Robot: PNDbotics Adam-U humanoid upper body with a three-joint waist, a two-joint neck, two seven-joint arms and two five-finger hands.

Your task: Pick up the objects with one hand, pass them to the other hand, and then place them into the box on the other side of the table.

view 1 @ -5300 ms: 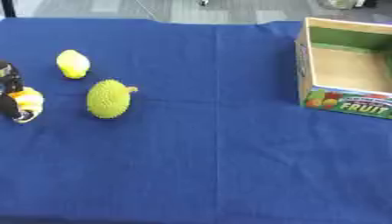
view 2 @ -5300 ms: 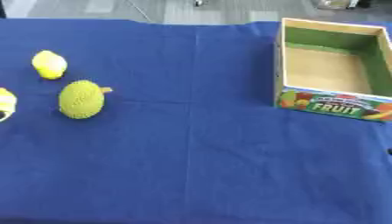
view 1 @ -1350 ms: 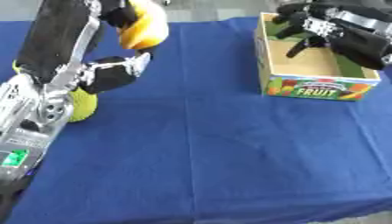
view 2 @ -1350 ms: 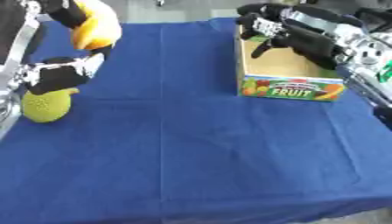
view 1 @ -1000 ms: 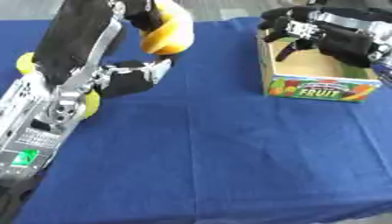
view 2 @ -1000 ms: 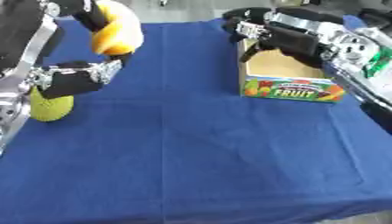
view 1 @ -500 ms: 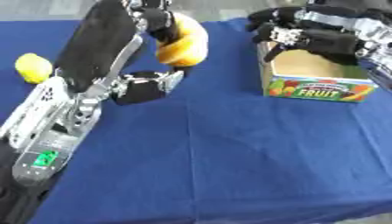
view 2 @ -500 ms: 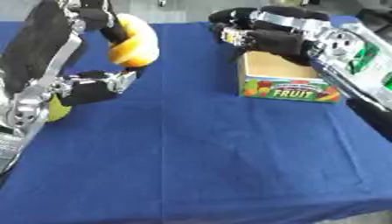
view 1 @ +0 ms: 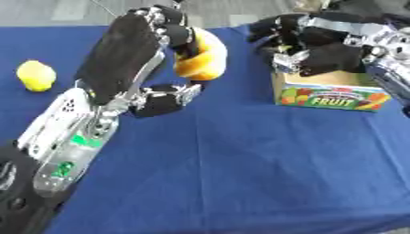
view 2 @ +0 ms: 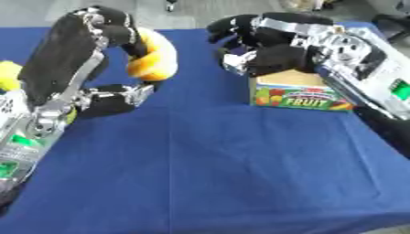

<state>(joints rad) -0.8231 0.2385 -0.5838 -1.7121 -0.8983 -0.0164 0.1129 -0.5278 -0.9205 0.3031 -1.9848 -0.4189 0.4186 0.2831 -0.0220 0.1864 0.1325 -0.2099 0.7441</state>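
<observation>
My left hand (view 1: 132, 50) is raised over the blue table, shut on a curved orange-yellow object (view 1: 202, 54) pinched between fingers and thumb. My right hand (view 1: 308, 40) hangs in front of the cardboard fruit box (view 1: 328, 95), fingers spread and slightly bent, facing the object with a small gap between them; it holds nothing. The right hand hides most of the box's inside. A yellow lemon (view 1: 36, 75) lies on the cloth at the far left.
The blue cloth (view 2: 240, 173) covers the whole table. My left forearm (view 1: 68, 132) crosses the left part of the table and covers what lies under it. The box stands at the right, near the far edge.
My left hand has carried the orange-yellow object rightwards toward the middle. My right hand has come left from over the box to meet it. The view has shifted too.
</observation>
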